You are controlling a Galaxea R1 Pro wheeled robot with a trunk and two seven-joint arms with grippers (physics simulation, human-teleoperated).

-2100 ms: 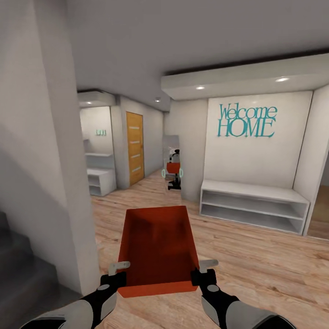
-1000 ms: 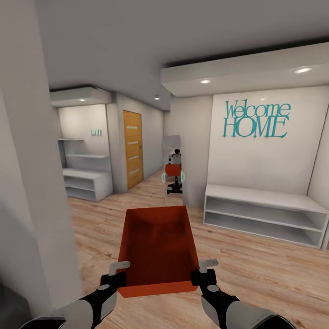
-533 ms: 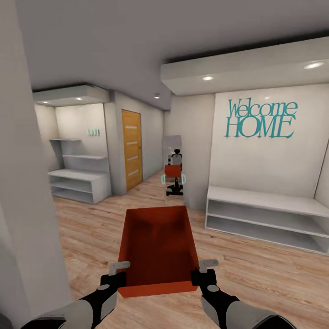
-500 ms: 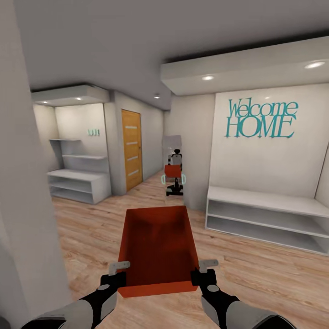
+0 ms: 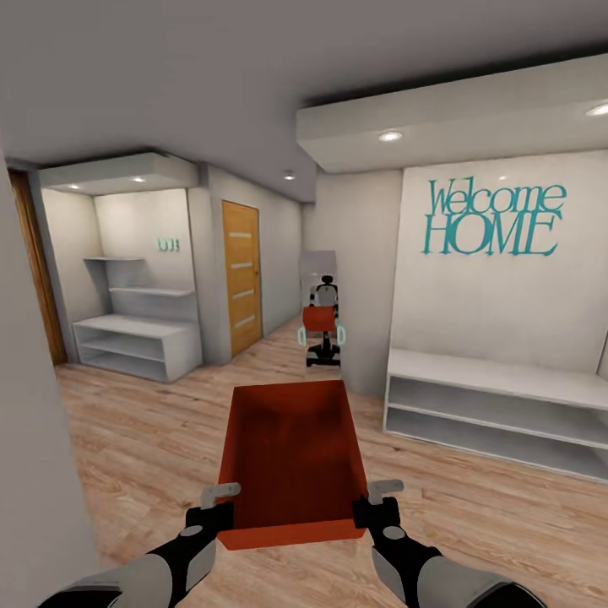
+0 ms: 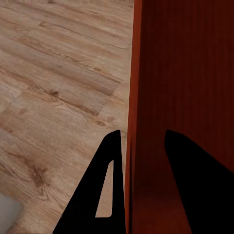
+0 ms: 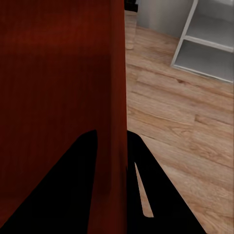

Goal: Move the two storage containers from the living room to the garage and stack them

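View rolled forward past pillar, empty storage container (image 5: 291, 456) gripped by both end effectors

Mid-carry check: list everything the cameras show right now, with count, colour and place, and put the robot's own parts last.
Orange-red open-topped rectangular storage container: one, held out in front, above the floor.
Light wood plank floor: one, underfoot.
White low open shelf unit: one, right wall, under the lettering.
Teal "Welcome HOME" lettering: one, right wall.
White shelving: one, left alcove.
Orange wooden door: one, far wall.
Tall mirror: one, straight ahead, reflecting the robot.
Left gripper: black fingers astride the container's left wall.
Right gripper: black fingers astride its right wall.
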